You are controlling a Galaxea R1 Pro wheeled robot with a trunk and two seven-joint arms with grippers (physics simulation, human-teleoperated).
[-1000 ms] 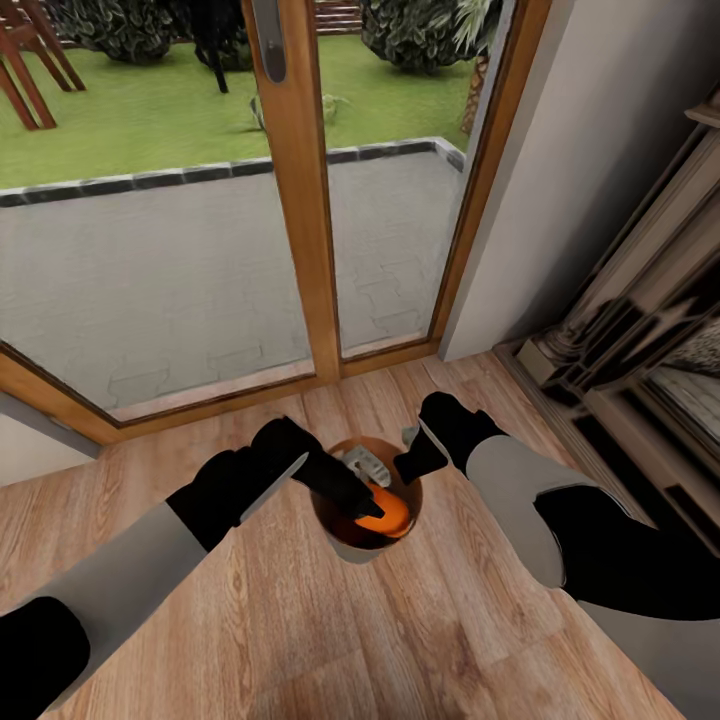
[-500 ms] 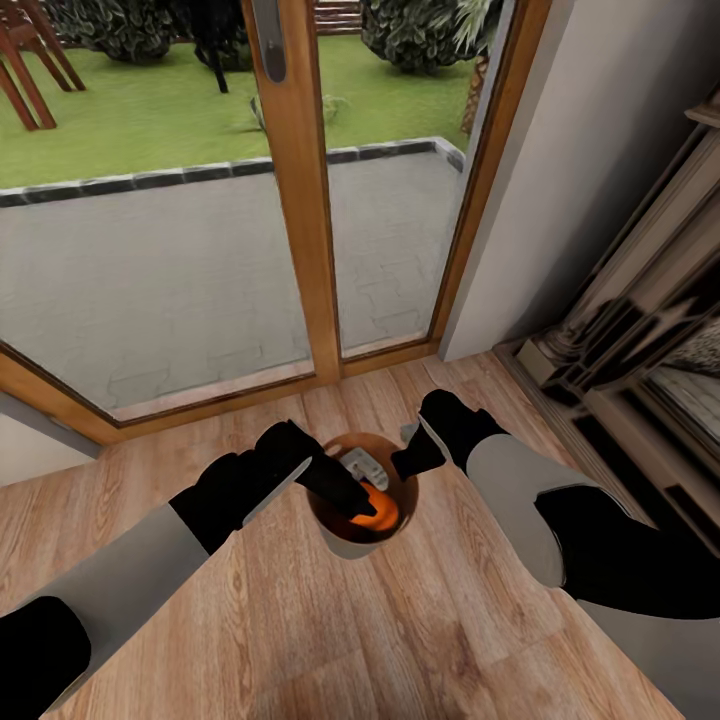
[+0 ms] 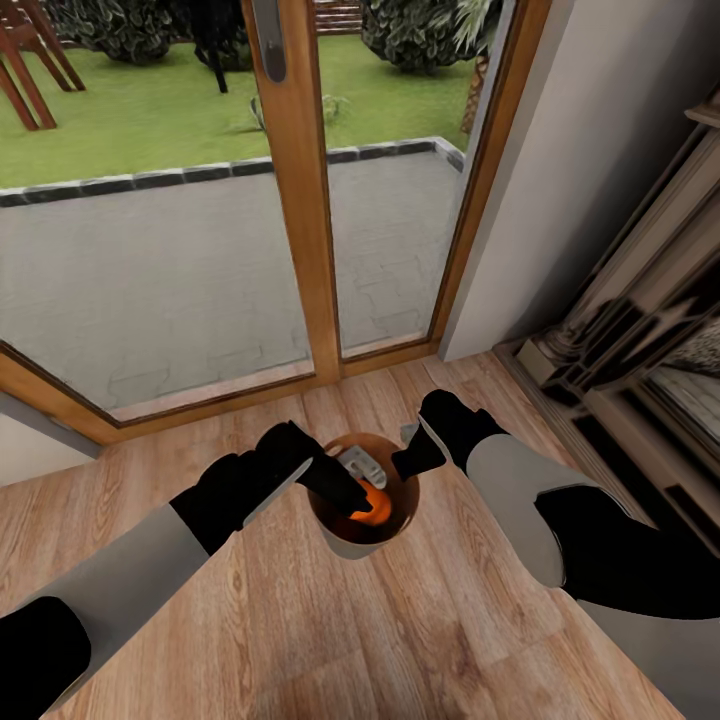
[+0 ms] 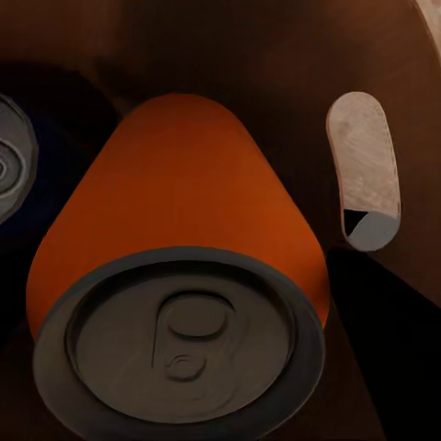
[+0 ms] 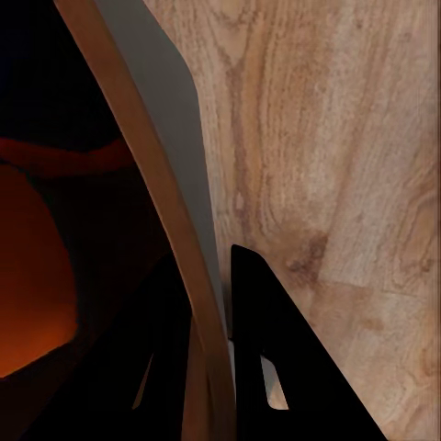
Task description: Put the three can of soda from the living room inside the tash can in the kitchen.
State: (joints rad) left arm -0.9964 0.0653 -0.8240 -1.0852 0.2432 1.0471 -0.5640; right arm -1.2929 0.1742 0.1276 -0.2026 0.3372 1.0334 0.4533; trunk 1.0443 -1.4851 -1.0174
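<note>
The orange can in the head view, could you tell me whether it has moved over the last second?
Yes. The orange can has sunk deeper into the tash can with the left end effector, judged against the rim, and less orange shows now.

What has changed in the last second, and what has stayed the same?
The bin slid a little up the floor toward the glass door, with the orange can inside it. The left gripper still reaches into the bin; the right gripper still pinches its rim. The left arm has moved slightly; the right arm has not visibly moved.
</note>
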